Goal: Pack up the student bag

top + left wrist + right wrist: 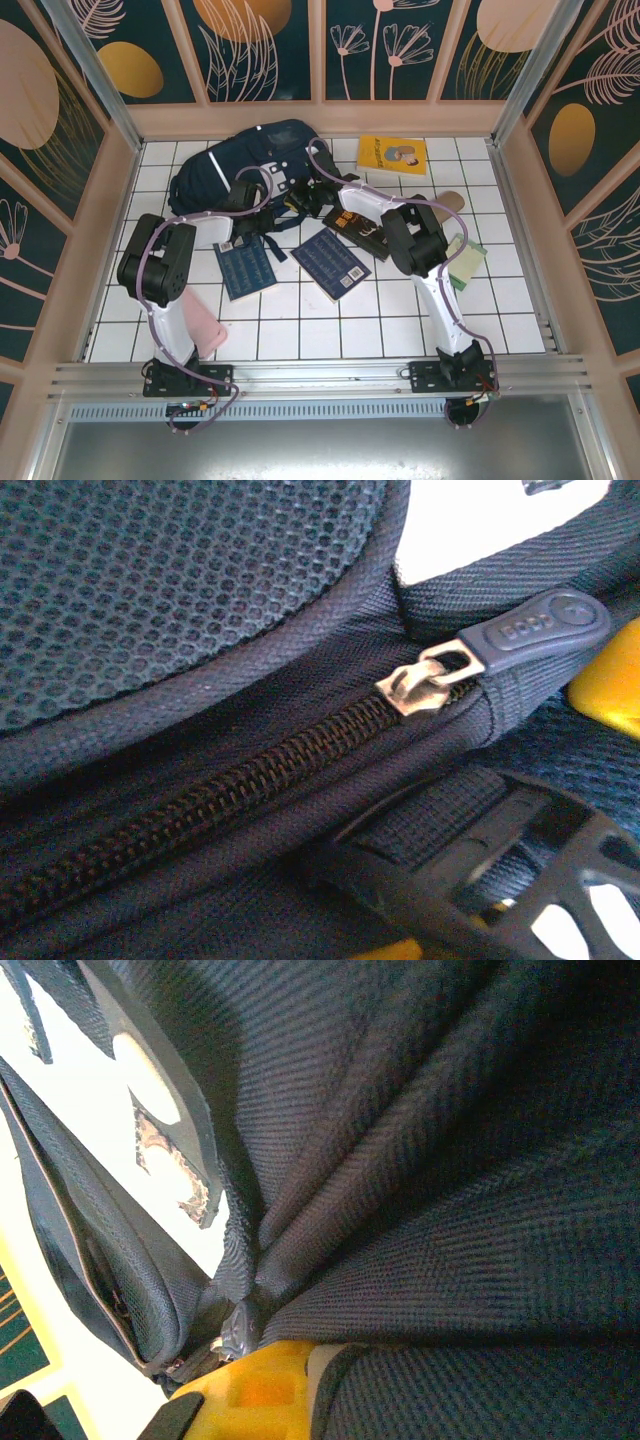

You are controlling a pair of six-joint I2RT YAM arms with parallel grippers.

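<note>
The student bag (245,160), a big navy-blue backpack, lies at the back of the tiled table. Both arms reach onto its near edge. My left gripper (262,203) presses against the bag. In the left wrist view the zipper (230,780) is zipped up, with its metal slider (420,685) and rubber pull (535,630) at the right end. A black strap buckle lies on the fabric below it, and the gap between the jaws is hidden. My right gripper (300,192) is shut on bunched bag fabric (420,1210) beside its yellow finger (250,1395).
Two dark blue books (245,266) (331,263) and a black book (355,230) lie in front of the bag. At the back right is a yellow book (392,155). A green notebook (463,260) lies right, a pink item (207,325) near left. Frame posts and walls enclose the table.
</note>
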